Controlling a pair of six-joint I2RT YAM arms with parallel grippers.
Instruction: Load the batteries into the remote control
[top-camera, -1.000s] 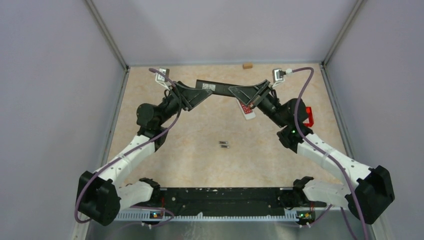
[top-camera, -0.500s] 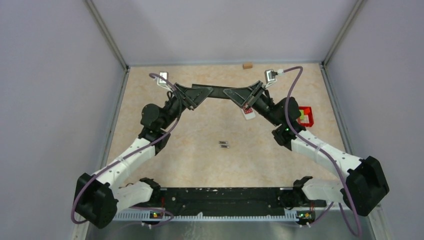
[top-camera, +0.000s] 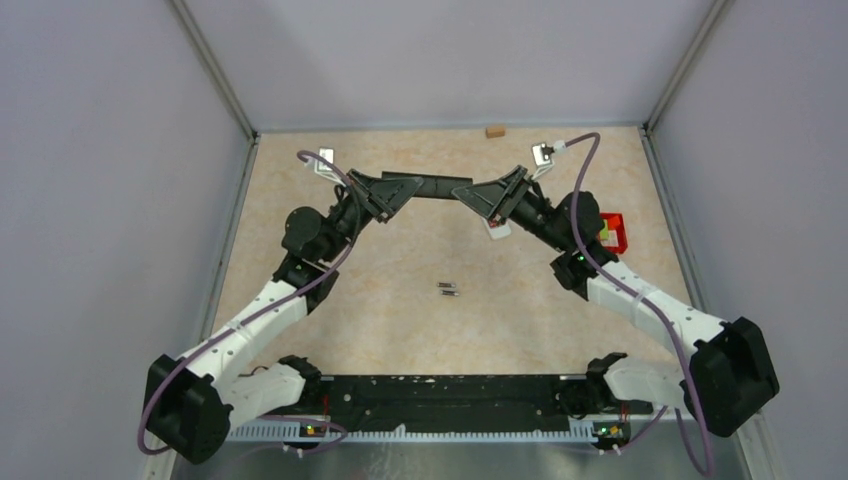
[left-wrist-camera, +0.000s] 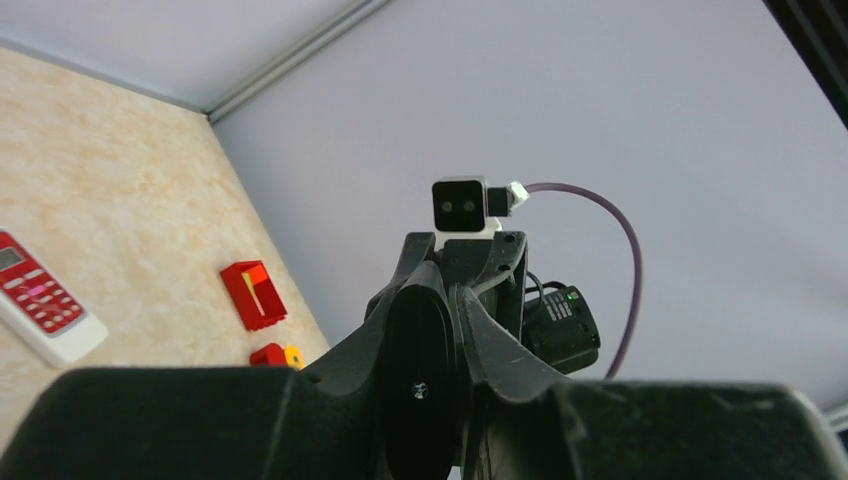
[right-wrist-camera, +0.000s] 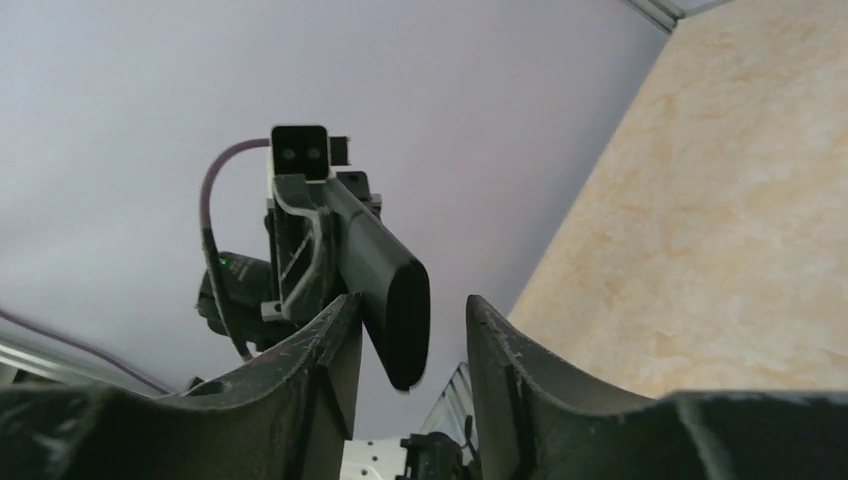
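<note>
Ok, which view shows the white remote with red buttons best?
The left wrist view: the white remote lies unobstructed, keypad showing. From above, the right arm hides most of it. The right wrist view misses it.

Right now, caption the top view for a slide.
Left gripper holds black remote, right gripper at its other end; two batteries lie loose.

The black remote (top-camera: 440, 186) is smooth, matt plastic. The right hand (right-wrist-camera: 412, 310) is black plastic too, its fingers (right-wrist-camera: 500, 370) scuffed pale along the edges. The desk (top-camera: 400, 260) is smooth, beige and marble-patterned, with a slight sheen. The white remote (left-wrist-camera: 40, 295) looks like glossy plastic. The walls (top-camera: 450, 60) are matt lilac-grey panels in metal rails (top-camera: 212, 65).
</note>
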